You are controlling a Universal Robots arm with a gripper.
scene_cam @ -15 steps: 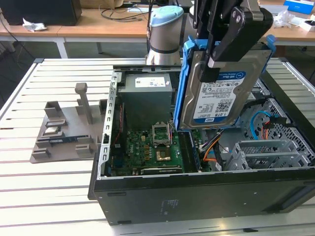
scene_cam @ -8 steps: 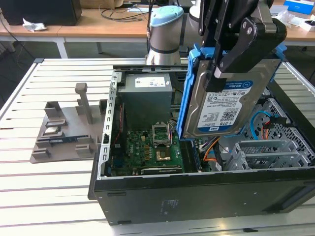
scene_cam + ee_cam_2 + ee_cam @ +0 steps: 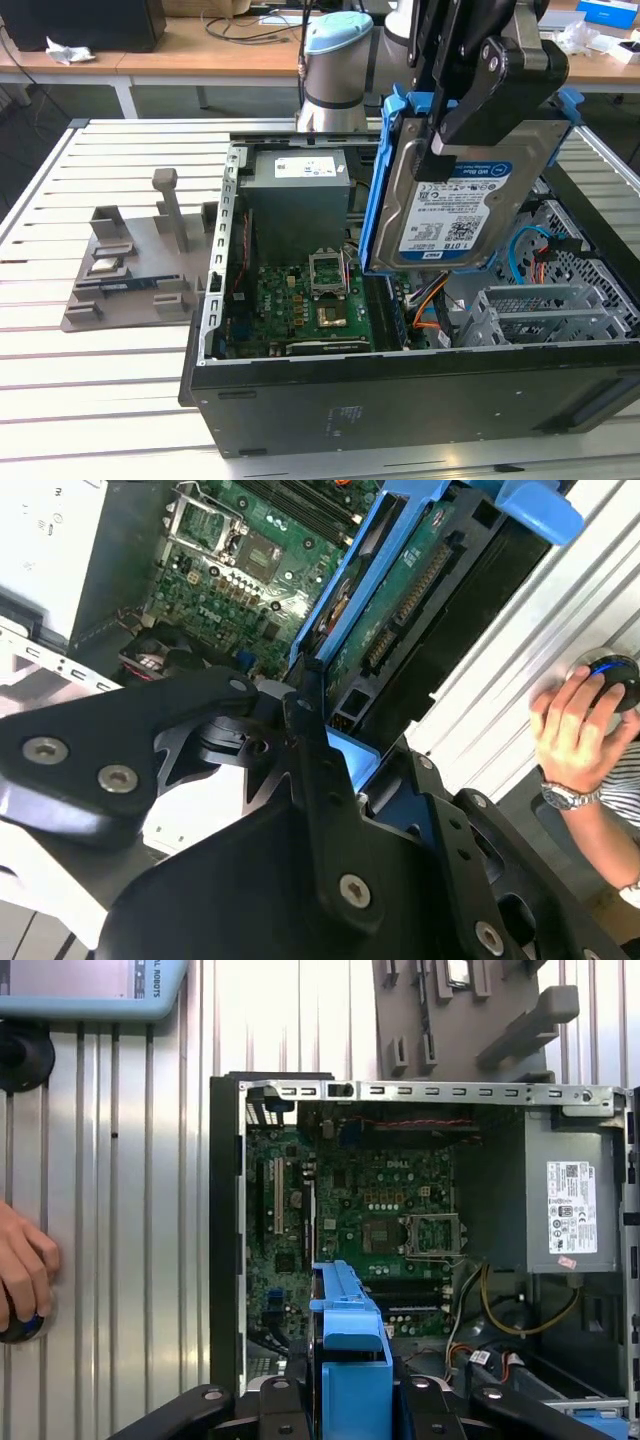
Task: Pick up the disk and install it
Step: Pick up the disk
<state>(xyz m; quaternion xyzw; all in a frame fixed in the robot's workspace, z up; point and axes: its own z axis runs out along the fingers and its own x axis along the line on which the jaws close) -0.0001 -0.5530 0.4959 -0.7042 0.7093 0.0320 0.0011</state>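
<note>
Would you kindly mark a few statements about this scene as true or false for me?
1. The end effector holds the disk in the air above the computer case. True.
2. The disk lies flat on the grey stand. False: it is clamped nearly upright in the end effector, and the stand sits apart, at the exterior view's left of the case.
3. A person's hand rests on a round black knob. True.
4. The computer case is closed. False: its side is open, and the green circuit board inside is on show.
</note>
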